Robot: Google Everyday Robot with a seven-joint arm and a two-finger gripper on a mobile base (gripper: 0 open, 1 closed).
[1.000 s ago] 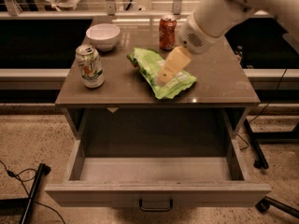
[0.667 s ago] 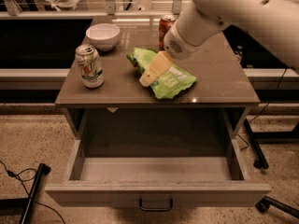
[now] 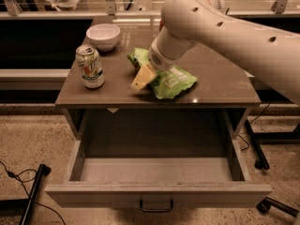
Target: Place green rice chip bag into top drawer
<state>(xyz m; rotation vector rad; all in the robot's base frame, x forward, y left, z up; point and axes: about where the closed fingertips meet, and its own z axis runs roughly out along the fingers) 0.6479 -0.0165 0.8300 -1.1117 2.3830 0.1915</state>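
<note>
Green foil catches the eye first in the single camera view: the green rice chip bag (image 3: 174,81) lies flat on the brown table top (image 3: 220,81), near the front edge and a little right of centre, its white label panel facing up. Its long axis runs on a slant, from about 10 o'clock at the far end to about 4 o'clock at the near end. The white arm (image 3: 225,27) reaches in from 2 o'clock and ends at the gripper (image 3: 142,78), whose tan tip sits low over the bag's left border, pointing toward 7 o'clock. Whether the gripper is open or closed I cannot tell, but it does not yet have hold of the foil. From the gripper the bulk of the bag lies toward 3 o'clock, so the tool stands at the edge of the bag and not over its middle, and it crosses the long axis at an angle. The top drawer (image 3: 159,194) is pulled well out directly below the table's front edge, at 6 o'clock from the bag, its floor bare and its small dark handle (image 3: 156,204) at the centre of the front panel. A green-and-white soda can (image 3: 90,67) stands upright well apart at 9 o'clock from the bag, and a white bowl (image 3: 104,35) sits beyond it at about 11 o'clock. My judgement is that the bag is not yet lifted, and that the carry to come is a short one toward 6 o'clock and down.
</note>
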